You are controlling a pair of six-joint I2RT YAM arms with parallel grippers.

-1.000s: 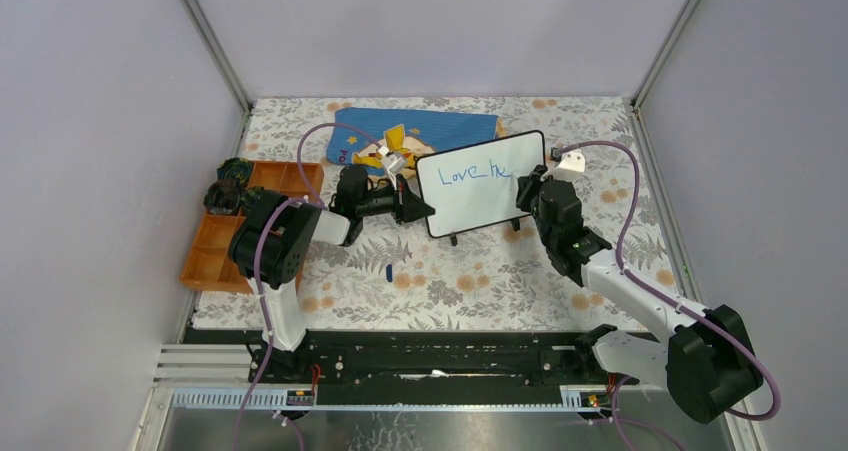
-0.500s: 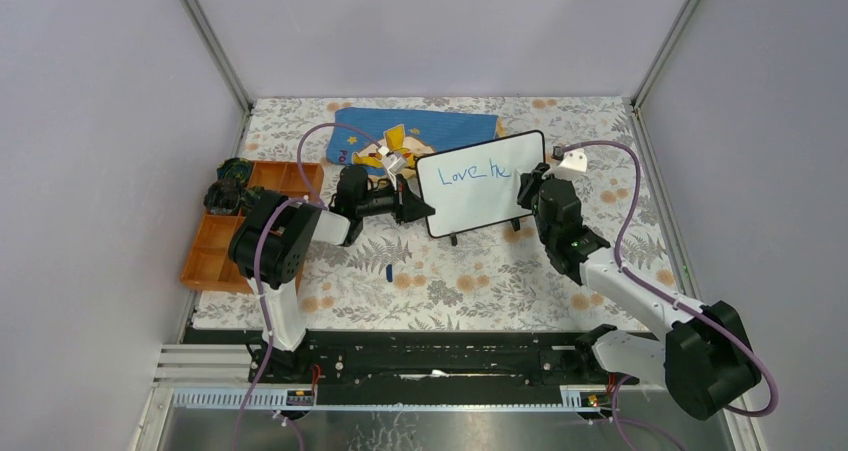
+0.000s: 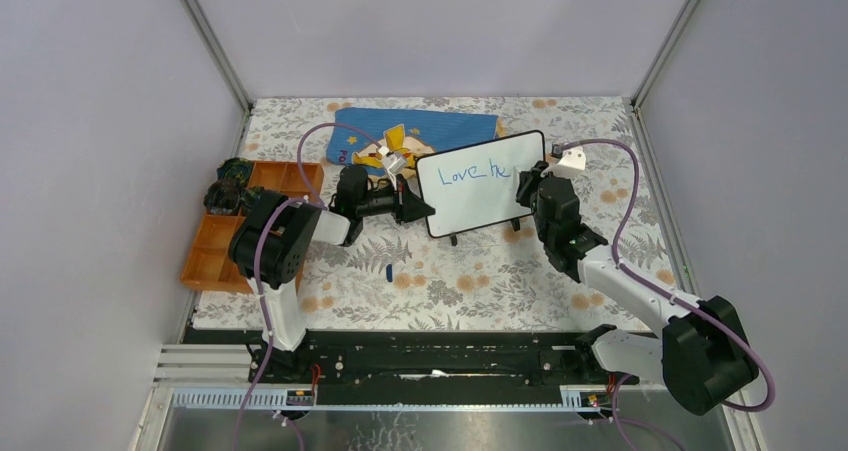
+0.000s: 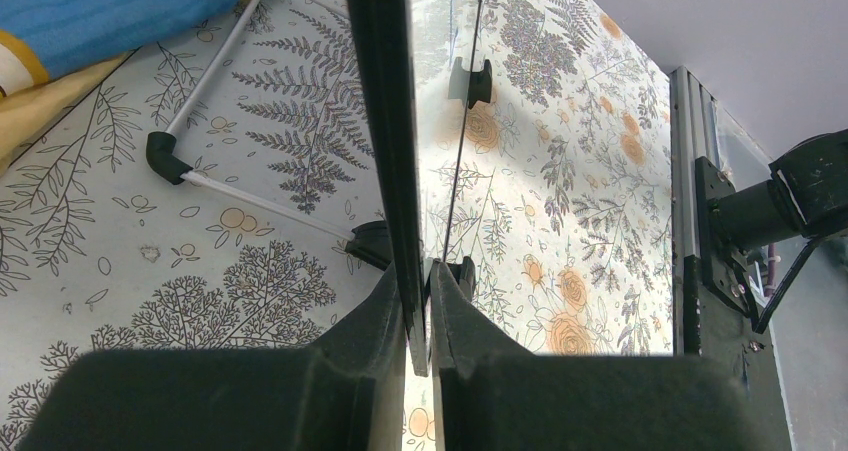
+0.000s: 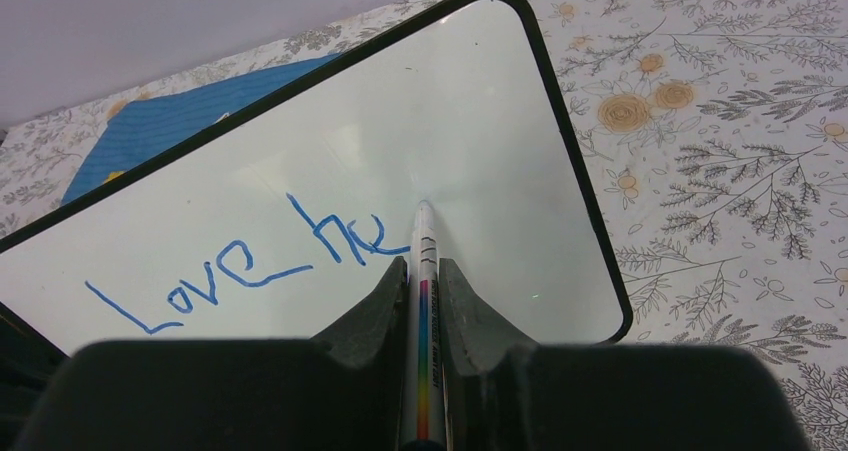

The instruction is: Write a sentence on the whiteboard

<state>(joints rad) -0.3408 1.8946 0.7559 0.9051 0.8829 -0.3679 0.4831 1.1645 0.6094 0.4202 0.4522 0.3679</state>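
Toward the far edge of the table [image 3: 560,271], about midway along it, the whiteboard [image 3: 482,196] stands on its small black feet, leaning back, with a blue cloth [image 3: 440,129] just behind it.

Writing: the sentence [image 5: 235,266] is incomplete. It reads "Love he" in blue on the upper line; the lower part of the panel is bare.

Left pincer [image 4: 418,293]: closed on the whiteboard's left rim low down, one finger on each face.

Right pincer [image 5: 423,271]: closed on a slim marker [image 5: 425,239], gripped along the barrel, tip at the panel just right of the last letter.

Handling assessment: the panel looks light, thin and stiff, with a glossy face likely to be slippery. It rests on thin wire legs, so pen pressure could push it back or slide it over the table. The rim is the sound place to take hold, since it leaves the writing face untouched. The marker is smooth and narrow; a firm hold well back from the tip, with light contact, appears advisable.
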